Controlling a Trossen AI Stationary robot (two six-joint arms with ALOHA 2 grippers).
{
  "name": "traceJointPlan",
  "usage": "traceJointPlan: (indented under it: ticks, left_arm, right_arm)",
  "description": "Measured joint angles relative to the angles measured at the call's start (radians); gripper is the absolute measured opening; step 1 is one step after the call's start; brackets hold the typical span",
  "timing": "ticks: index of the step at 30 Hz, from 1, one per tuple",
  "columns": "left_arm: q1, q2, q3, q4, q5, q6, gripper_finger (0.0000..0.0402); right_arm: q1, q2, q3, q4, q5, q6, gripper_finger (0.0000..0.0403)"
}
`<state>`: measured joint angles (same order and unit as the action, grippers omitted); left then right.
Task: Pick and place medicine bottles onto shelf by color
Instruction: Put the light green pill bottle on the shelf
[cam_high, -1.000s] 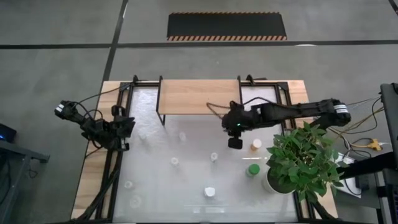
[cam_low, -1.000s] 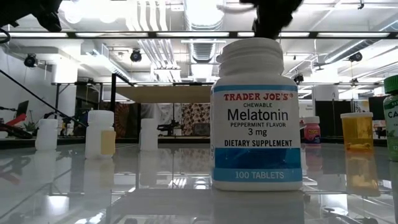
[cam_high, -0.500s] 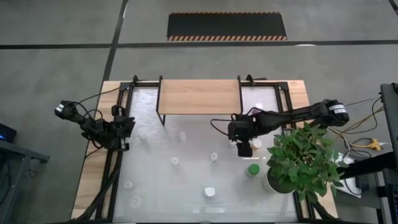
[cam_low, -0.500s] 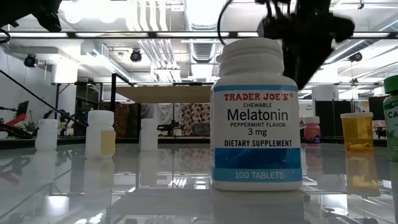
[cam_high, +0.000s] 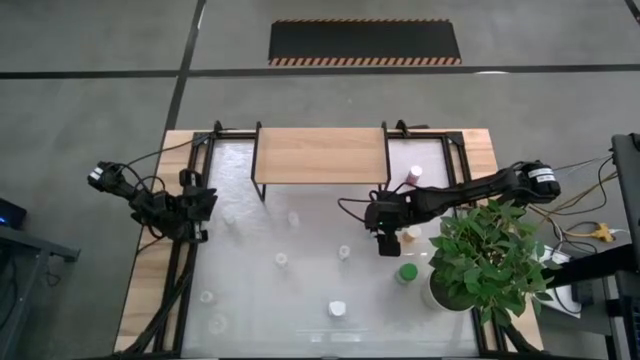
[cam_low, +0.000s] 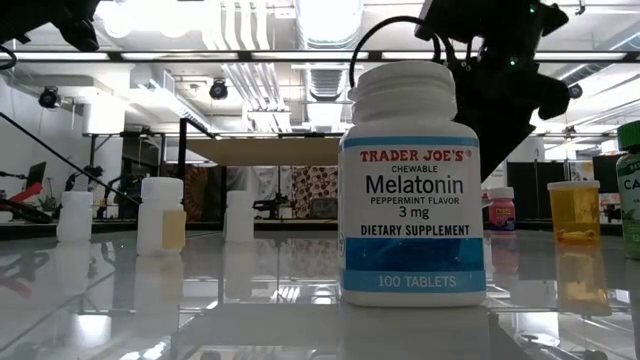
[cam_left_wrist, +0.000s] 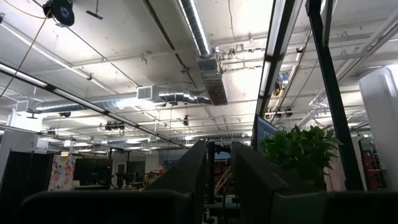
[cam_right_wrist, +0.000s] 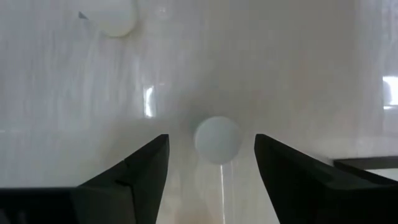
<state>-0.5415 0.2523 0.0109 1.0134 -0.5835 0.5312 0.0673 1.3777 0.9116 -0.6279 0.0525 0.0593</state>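
**Right gripper poised over a capped bottle, before the grasp**

The right gripper hangs above the table just in front of the shelf, its two dark fingers spread wide and holding nothing. In the right wrist view a round pale cap sits between them, centred in the gap, with another white bottle well apart. The step in hand appears to be the approach to a pick. The body of the targeted bottle is hidden beneath its cap, so its colour cannot be told. An orange bottle stands just beside the gripper. The next move probably calls for a straight descent that keeps the cap centred, then a closing on the cylinder below the cap.

The left gripper waits at the table's left edge; it is slightly open.

Materials: the table is glossy white and mirrors the bottles, so a base may slide. The shelf is a flat light-wood board on thin black legs, and no bottle shows on its top. The bottles are small smooth plastic cylinders with ribbed or plain pale caps; nearest the low camera stands a white melatonin bottle with a blue label. A green bottle stands near a leafy potted plant.
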Motion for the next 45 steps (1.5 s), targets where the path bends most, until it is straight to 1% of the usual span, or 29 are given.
traceJointPlan:
  ticks: [7,11,15,24,27,30,34,37,41,45]
  left_arm:
    - [0.000,0.000,0.000,0.000,0.000,0.000,0.0058]
    - [0.000,0.000,0.000,0.000,0.000,0.000,0.0058]
    - [0.000,0.000,0.000,0.000,0.000,0.000,0.0058]
    - [0.000,0.000,0.000,0.000,0.000,0.000,0.0058]
    - [0.000,0.000,0.000,0.000,0.000,0.000,0.0058]
    - [0.000,0.000,0.000,0.000,0.000,0.000,0.0058]
    - [0.000,0.000,0.000,0.000,0.000,0.000,0.0058]
    - [0.000,0.000,0.000,0.000,0.000,0.000,0.0058]
    - [0.000,0.000,0.000,0.000,0.000,0.000,0.0058]
    - [0.000,0.000,-0.001,0.001,0.000,0.000,0.0058]
  right_arm:
    - [0.000,0.000,-0.047,0.081,0.000,0.010,0.0225]
    - [0.000,0.000,-0.069,0.094,0.004,0.020,0.0217]
    - [0.000,-0.003,-0.070,0.096,0.027,0.027,0.0193]
    - [0.000,-0.004,-0.070,0.096,0.027,0.038,0.0112]
    - [0.000,-0.006,-0.070,0.096,0.026,0.039,0.0099]
    - [0.000,-0.010,-0.064,0.086,0.018,0.058,0.0103]
    - [0.000,-0.010,-0.005,0.070,-0.021,0.082,0.0117]
    - [0.000,-0.009,0.062,0.067,-0.035,0.107,0.0119]
    - [0.000,0.009,0.182,0.063,-0.054,0.107,0.0113]
    - [-0.004,0.064,0.329,0.039,-0.053,0.097,0.0111]
